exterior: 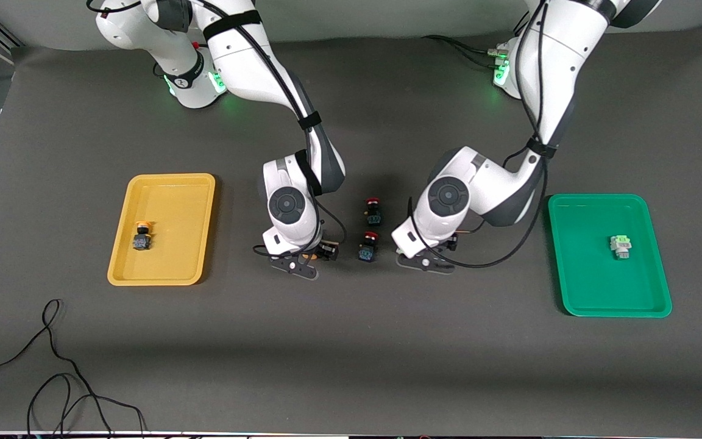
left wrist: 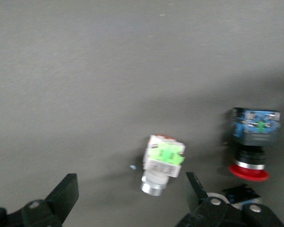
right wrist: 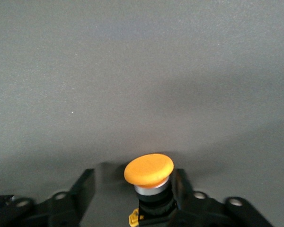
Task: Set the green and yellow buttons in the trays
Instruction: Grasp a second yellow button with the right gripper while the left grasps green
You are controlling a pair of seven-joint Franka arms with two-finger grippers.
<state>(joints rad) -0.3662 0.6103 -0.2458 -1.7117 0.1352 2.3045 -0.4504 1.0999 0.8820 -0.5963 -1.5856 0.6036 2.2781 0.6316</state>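
Observation:
In the right wrist view, a dark yellow button with an orange-yellow cap (right wrist: pixel 149 170) stands between the open fingers of my right gripper (right wrist: pixel 132 187), close to one finger. The right gripper (exterior: pixel 295 265) is low over the table's middle. In the left wrist view, a whitish-grey green button (left wrist: pixel 163 161) lies on the mat between the open fingers of my left gripper (left wrist: pixel 130 194). The left gripper (exterior: pixel 427 262) is higher, and its hand hides that button in the front view. The yellow tray (exterior: pixel 171 277) holds one yellow button (exterior: pixel 142 236). The green tray (exterior: pixel 576 274) holds one green button (exterior: pixel 620 246).
Two dark switches with red caps (exterior: pixel 373 210) (exterior: pixel 368 246) lie between the two grippers; one also shows in the left wrist view (left wrist: pixel 253 142), close to the left gripper's finger. A black cable (exterior: pixel 52 366) lies near the table's front edge at the right arm's end.

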